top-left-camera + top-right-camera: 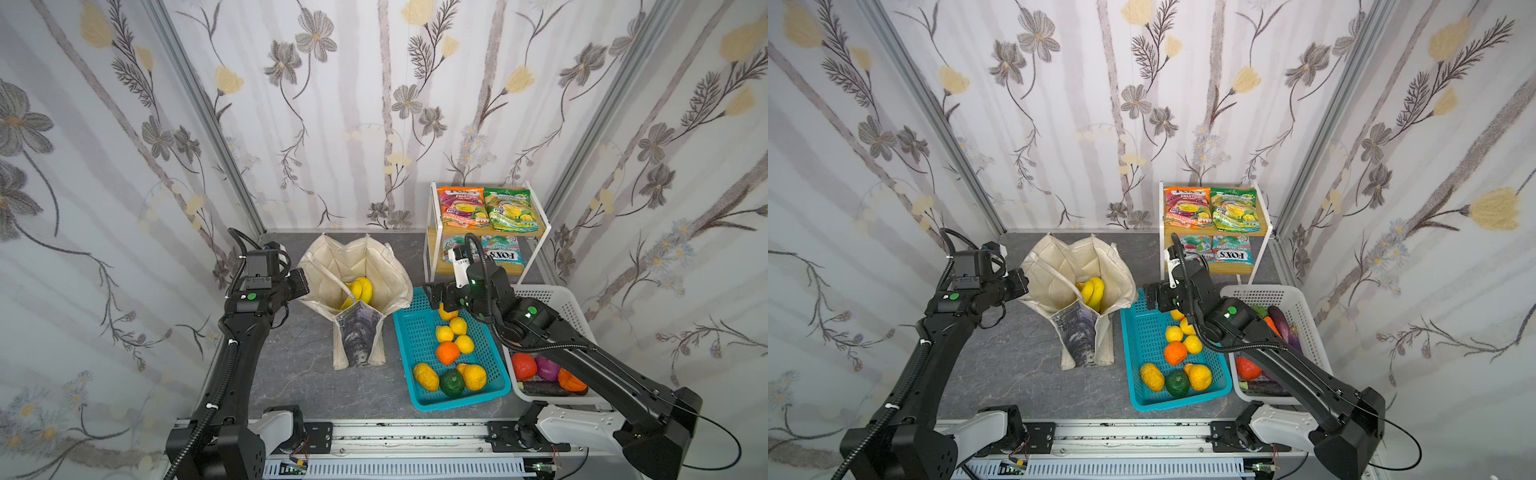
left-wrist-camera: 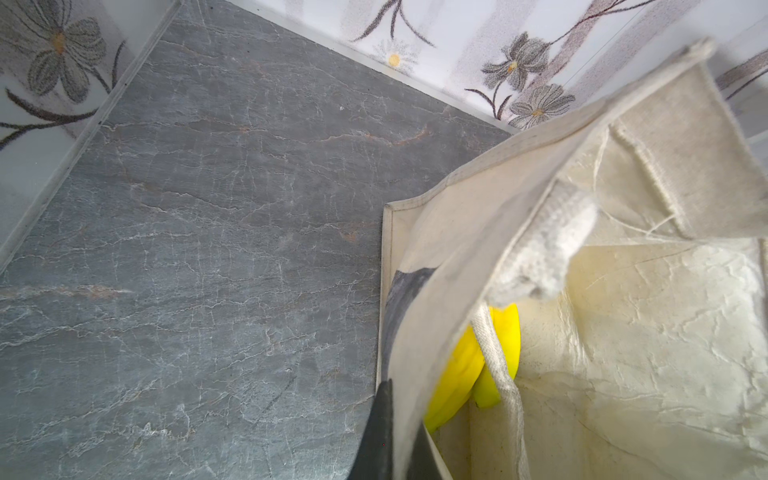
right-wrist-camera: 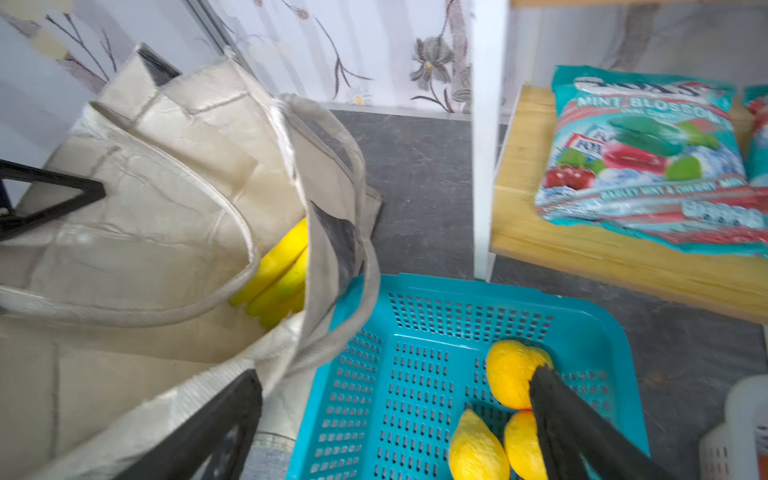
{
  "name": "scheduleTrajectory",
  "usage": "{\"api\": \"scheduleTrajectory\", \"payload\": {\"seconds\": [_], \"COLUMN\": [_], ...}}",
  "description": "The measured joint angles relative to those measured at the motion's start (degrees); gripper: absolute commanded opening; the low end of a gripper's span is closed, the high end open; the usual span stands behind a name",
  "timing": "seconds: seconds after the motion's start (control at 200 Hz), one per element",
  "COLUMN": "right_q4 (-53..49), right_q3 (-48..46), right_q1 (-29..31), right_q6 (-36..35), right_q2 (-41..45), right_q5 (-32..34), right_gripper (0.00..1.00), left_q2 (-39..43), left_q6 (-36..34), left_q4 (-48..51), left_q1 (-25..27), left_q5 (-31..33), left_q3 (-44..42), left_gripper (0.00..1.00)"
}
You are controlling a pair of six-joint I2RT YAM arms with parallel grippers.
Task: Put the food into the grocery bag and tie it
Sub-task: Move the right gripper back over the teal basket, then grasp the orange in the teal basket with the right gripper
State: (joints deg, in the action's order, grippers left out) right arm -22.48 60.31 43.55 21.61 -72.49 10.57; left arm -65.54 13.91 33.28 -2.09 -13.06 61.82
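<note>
The cream canvas tote with a grey-black smudgy printed panel (image 1: pixel 359 336) stands on the grey slate-veined bench (image 1: pixel 291 361), mouth gaping, its lining creased and papery. The smooth yellow banana bunch (image 1: pixel 360 289) lies inside it — I see only the curved upper part past the fabric wall. My left claw (image 2: pixel 401 415) is pressed together on the tote's rim; in the left wrist view the cloth runs between the two dark fingers (image 2: pixel 376 428), while in both top views the wrist camera body (image 1: pixel 297 283) hides the tips. My right claw (image 3: pixel 386 415) is spread wide and empty, hanging over the far end of the teal plastic mesh basket (image 1: pixel 413 332), just beside the tote. One finger crosses a dimpled yellow lemon-like fruit (image 3: pixel 509 374) — touching or not, I cannot tell in that blurred view. A pebbly round orange (image 1: pixel 447 352) sits mid-basket. Glossy orange and green snack packets (image 1: pixel 461 208) lie flat on the white-framed wooden shelf (image 3: pixel 582 257). My right arm (image 1: pixel 602 365) covers much of the white plastic mesh basket (image 1: pixel 561 299).
</note>
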Motion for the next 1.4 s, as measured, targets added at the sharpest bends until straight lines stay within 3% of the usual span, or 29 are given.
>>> {"api": "scheduleTrajectory", "payload": {"seconds": [0.125, 0.27, 0.36, 0.485, 0.58, 0.874, 1.274, 1.399], "right_q4": [-0.31, -1.27, -1.86, -3.19, -2.99, -1.75, 1.68, 2.75], "right_q3": [-9.46, -17.38, -20.87, -22.29, -23.28, -25.14, -25.20, -25.18], "right_q1": [0.04, 0.04, 0.28, 0.81, 1.31, 2.84, 2.99, 2.99], "right_q6": [0.76, 2.97, 2.97, 3.48, 4.92, 7.96, 8.39, 8.39], "right_q2": [8.07, 13.07, 12.24, 8.35, 6.49, 0.24, -5.03, -6.67], "right_q5": [-0.35, -1.18, -4.52, -7.69, -7.63, -7.17, -6.14, -6.14], "right_gripper": [0.99, 0.92, 0.90, 0.69, 0.67, 0.67, 0.77, 0.84], "left_q2": [0.46, 0.90, 0.87, 0.85, 0.87, 1.36, 1.42, 1.42], "left_q6": [0.02, 0.02, 0.02, 0.02, 0.02, 0.02, 0.02, 0.02], "left_q4": [-0.15, -0.35, -0.44, -0.48, -0.55, -1.09, -1.51, -1.77], "left_q1": [0.00, 0.00, 0.00, 0.00, 0.00, 0.00, 0.00, 0.00], "left_q5": [-0.02, -0.04, -0.31, -0.48, -0.48, -0.50, -0.50, -0.50], "left_q3": [-0.52, -0.96, -0.96, -0.96, -1.11, -1.92, -2.60, -2.80], "left_gripper": [0.00, 0.00, 0.00, 0.00, 0.00, 0.00, 0.00, 0.00]}}
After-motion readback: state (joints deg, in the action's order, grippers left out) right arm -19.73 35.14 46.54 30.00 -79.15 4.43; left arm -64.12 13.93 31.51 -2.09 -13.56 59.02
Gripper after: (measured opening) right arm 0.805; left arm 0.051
